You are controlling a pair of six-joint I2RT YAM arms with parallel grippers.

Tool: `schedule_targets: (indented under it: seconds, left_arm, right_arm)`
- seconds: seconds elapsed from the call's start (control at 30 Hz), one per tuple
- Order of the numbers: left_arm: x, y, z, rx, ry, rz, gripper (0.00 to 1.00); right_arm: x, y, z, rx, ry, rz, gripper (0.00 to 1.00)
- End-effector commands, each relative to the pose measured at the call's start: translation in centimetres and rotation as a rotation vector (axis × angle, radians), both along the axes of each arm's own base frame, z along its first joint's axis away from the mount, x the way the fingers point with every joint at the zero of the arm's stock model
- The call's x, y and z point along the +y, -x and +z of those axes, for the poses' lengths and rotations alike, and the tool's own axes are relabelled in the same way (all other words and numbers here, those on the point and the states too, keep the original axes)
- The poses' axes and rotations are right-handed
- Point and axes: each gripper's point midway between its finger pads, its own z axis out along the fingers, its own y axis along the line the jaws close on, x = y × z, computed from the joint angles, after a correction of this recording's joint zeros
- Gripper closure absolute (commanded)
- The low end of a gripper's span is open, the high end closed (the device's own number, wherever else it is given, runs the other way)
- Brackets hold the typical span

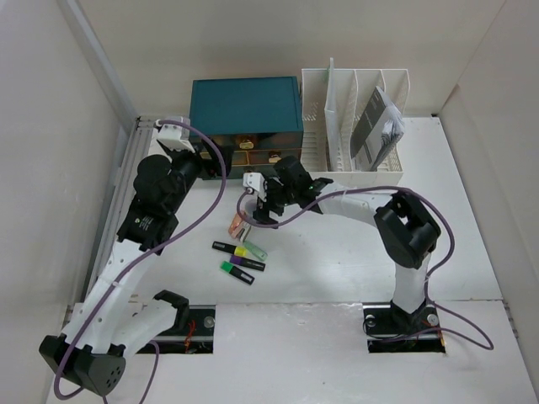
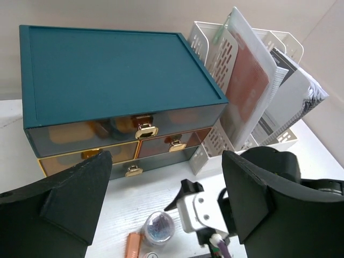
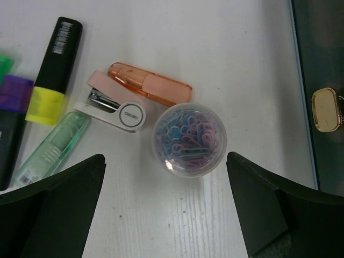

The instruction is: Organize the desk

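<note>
The large flat white desk (image 1: 337, 269) spreads beneath both arms, from their bases at the near edge to the teal drawer box with gold handles (image 2: 118, 80) and the white slotted file rack (image 2: 236, 70) standing side by side along its far edge. We see the left gripper (image 2: 165, 177) spread wide with nothing between its fingers, facing the drawer fronts without touching them. The right gripper (image 3: 165, 183) is also spread wide and holds nothing. It hangs over a clear round tub of coloured paper clips (image 3: 189, 139) that rests on the desk. A small white stapler (image 3: 115, 110) lies just beside the tub, and a black highlighter with a yellow band (image 3: 54, 70) lies nearby.
</note>
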Motion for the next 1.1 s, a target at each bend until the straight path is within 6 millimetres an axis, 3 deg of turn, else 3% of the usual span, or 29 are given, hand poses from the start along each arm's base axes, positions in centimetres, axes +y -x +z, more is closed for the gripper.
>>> schedule_targets:
  seconds: [0.0,0.1,0.17,0.2,0.57,0.87,1.07]
  left_arm:
    - [0.0,0.6,2.0,-0.063,0.043,-0.006,0.19]
    - [-0.1,0.7,2.0,-0.063,0.042,-0.015,0.18]
    - [-0.1,0.6,1.8,-0.063,0.042,-0.015,0.18]
    - [-0.3,0.7,1.8,-0.063,0.042,-0.024,0.18]
    - [-0.4,0.4,1.7,-0.060,0.051,-0.024,0.18]
    - [-0.7,0.2,1.0,-0.043,0.044,-0.033,0.18]
    - [-0.5,0.2,1.0,-0.043,0.044,-0.024,0.18]
  right_arm:
    - [1.9,-2.3,2.6,-0.048,-0.068,-0.053,0.01]
    - [2.2,-3.2,2.4,-0.035,-0.068,-0.100,0.01]
    - [2.1,-3.3,0.9,-0.021,-0.044,-0.109,0.01]
    - [2.6,-3.1,1.5,-0.021,-0.056,-0.106,0.01]
    - [3.2,-4.0,-0.8,0.013,-0.033,-0.138,0.01]
    - [3.5,-4.2,-1.4,0.036,-0.048,-0.158,0.08]
    - [3.7,-4.2,-2.0,0.055,-0.045,-0.156,0.20]
